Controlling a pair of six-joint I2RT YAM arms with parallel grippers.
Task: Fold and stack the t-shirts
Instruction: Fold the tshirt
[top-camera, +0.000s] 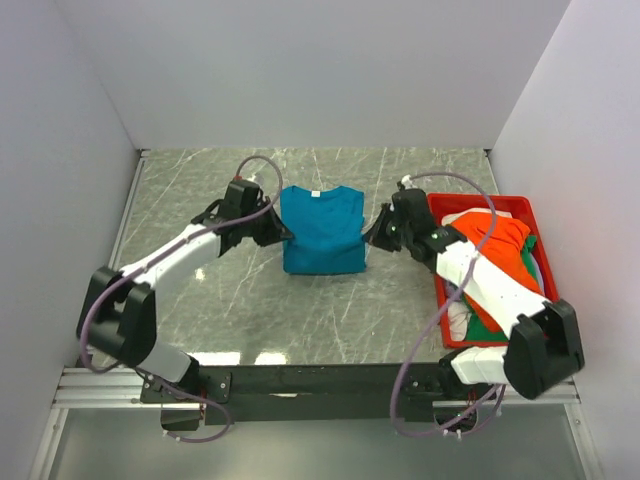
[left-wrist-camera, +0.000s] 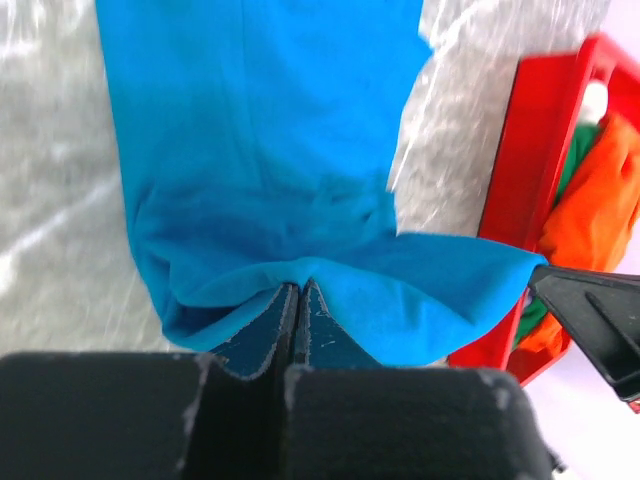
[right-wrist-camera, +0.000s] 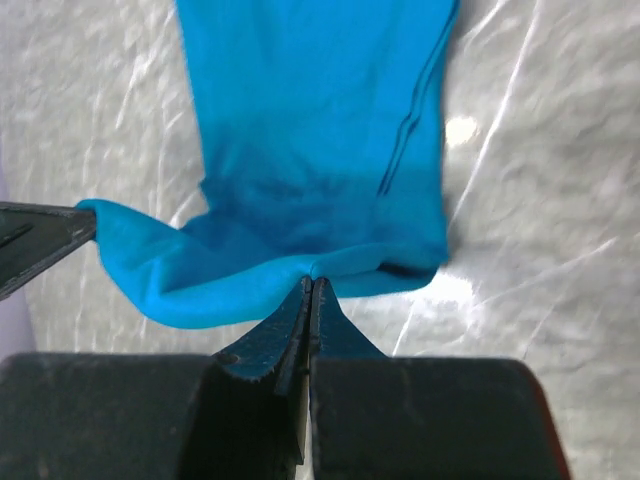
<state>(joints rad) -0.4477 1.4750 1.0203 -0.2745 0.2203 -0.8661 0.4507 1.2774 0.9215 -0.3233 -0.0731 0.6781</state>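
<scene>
A teal-blue t-shirt (top-camera: 322, 230) lies on the marble table, neck with white label at the far end. My left gripper (top-camera: 284, 236) is shut on its left edge, seen pinching a raised fold in the left wrist view (left-wrist-camera: 298, 285). My right gripper (top-camera: 368, 238) is shut on its right edge, pinching a fold in the right wrist view (right-wrist-camera: 312, 281). The cloth (right-wrist-camera: 300, 150) stretches between both grippers. Orange (top-camera: 490, 240), green (top-camera: 487, 322) and white (top-camera: 459, 318) shirts lie bundled in the red bin, partly hidden by my right arm.
The red plastic bin (top-camera: 480, 203) stands at the table's right side against the wall; it also shows in the left wrist view (left-wrist-camera: 515, 160). White walls enclose the table on three sides. A metal rail runs along the near edge.
</scene>
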